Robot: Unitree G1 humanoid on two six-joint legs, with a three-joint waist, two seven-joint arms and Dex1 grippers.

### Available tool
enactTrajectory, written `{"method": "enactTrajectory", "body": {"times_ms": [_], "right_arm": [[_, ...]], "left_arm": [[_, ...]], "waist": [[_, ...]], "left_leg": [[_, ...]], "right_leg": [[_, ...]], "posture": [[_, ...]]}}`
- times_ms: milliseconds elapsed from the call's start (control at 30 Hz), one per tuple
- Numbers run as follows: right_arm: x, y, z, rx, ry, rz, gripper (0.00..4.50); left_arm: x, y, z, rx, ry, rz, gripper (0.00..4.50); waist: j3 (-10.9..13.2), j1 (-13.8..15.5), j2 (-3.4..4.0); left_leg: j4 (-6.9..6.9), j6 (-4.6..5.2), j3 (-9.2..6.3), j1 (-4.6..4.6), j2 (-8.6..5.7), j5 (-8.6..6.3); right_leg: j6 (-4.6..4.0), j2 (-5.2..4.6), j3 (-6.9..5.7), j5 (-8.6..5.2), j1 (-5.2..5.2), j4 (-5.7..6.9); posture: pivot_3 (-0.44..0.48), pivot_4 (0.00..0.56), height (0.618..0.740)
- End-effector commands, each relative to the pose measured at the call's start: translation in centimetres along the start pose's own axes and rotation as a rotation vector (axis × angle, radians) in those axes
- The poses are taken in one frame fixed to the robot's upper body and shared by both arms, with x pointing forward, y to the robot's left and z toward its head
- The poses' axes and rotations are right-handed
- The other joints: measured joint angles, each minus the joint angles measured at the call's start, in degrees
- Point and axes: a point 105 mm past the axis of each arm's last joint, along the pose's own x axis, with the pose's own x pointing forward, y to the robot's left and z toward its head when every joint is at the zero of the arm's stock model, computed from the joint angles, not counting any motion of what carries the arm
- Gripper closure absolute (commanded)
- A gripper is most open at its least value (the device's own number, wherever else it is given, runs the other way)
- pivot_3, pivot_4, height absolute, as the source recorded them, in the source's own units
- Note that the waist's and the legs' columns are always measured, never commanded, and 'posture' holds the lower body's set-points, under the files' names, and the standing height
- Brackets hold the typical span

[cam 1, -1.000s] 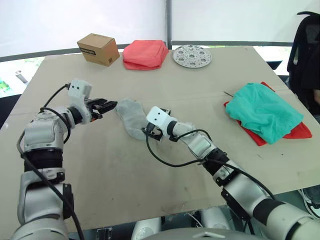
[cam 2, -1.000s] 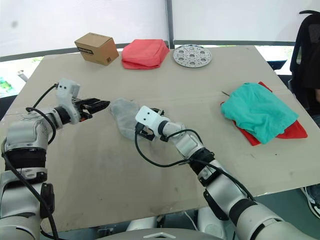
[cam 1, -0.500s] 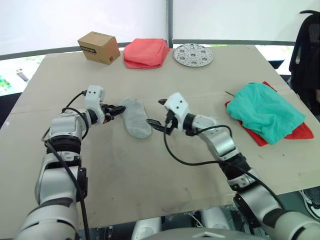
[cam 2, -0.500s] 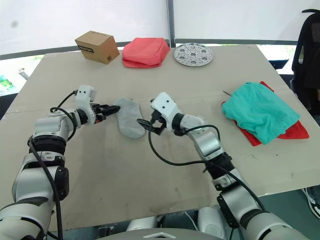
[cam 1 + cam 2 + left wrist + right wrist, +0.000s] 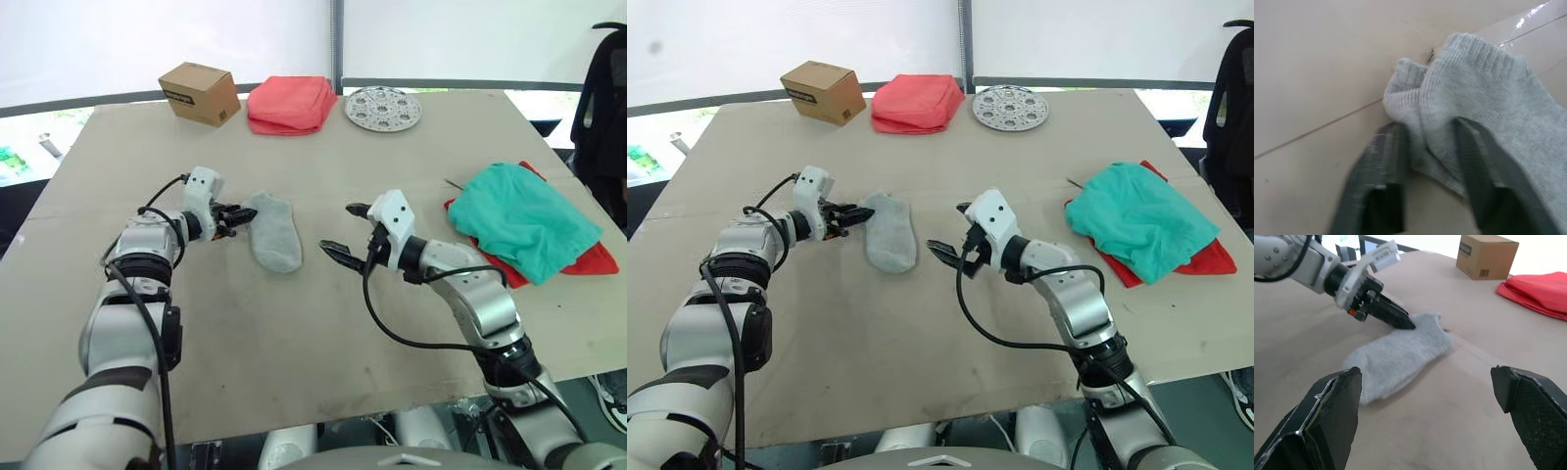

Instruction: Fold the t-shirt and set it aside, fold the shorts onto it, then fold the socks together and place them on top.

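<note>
Left end effector (image 5: 1427, 147) pinching socks (image 5: 275, 229) at cuff, frame centre; right end effector (image 5: 342, 232) spread wide, just beside.

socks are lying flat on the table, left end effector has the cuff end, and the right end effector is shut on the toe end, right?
Not quite. The right end effector is open and clear of the socks; the right wrist view shows its fingers spread wide with the socks beyond them. The rest holds: the socks lie flat on the table, and the left end effector has the cuff end.
</note>
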Motion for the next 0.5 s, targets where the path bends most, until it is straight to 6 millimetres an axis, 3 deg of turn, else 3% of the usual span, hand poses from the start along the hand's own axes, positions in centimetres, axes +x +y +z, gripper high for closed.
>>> {"method": "enactTrajectory", "body": {"times_ms": [33, 200, 333, 400, 500], "right_arm": [[-0.6, 0.2, 1.5, -0.019, -0.049, 0.002, 0.00], [-1.0, 0.2, 1.3, -0.003, -0.053, -0.022, 0.00], [-1.1, 0.2, 1.1, 0.001, -0.051, -0.024, 0.00], [-1.1, 0.2, 1.0, 0.001, -0.051, -0.025, 0.00], [-1.4, 0.3, 0.8, 0.003, -0.050, -0.015, 0.00]], "left_arm": [[0.1, 0.2, -0.5, -0.049, 0.000, 0.012, 4.34], [-1.1, 1.0, 1.6, -0.054, -0.108, 0.058, 4.34], [-2.8, 1.6, 3.2, 0.058, -0.228, 0.186, 4.34], [-3.8, 1.6, 3.7, 0.159, -0.262, 0.254, 4.34], [-5.7, -1.2, 4.7, 0.618, -0.326, 0.310, 4.34]], "waist": [[0.00, 0.03, 0.00], [0.01, 0.01, 0.00], [0.02, -0.18, 0.00], [0.03, 0.03, 0.02], [0.03, 0.04, 0.03]], "left_leg": [[0.00, 0.00, -0.01, 0.00, 0.00, 0.00], [-0.01, 0.00, -0.02, -0.02, 0.01, 0.00], [-0.05, 0.00, -0.03, -0.04, 0.16, 0.00], [-0.08, -0.01, -0.06, -0.05, 0.20, 0.00], [-0.11, -0.01, -0.03, -0.05, 0.23, 0.00]], "right_leg": [[0.00, 0.00, 0.00, 0.00, 0.00, 0.00], [0.00, 0.00, 0.00, 0.00, -0.01, -0.01], [0.00, 0.01, 0.03, 0.00, -0.05, -0.01], [-0.01, -0.01, 0.00, 0.01, -0.06, -0.03], [-0.02, -0.10, 0.02, 0.01, -0.06, -0.08]], "posture": [[0.000, 0.150, 0.740], [0.000, 0.150, 0.740], [0.000, 0.150, 0.740], [0.000, 0.150, 0.740], [0.000, 0.150, 0.740]]}}
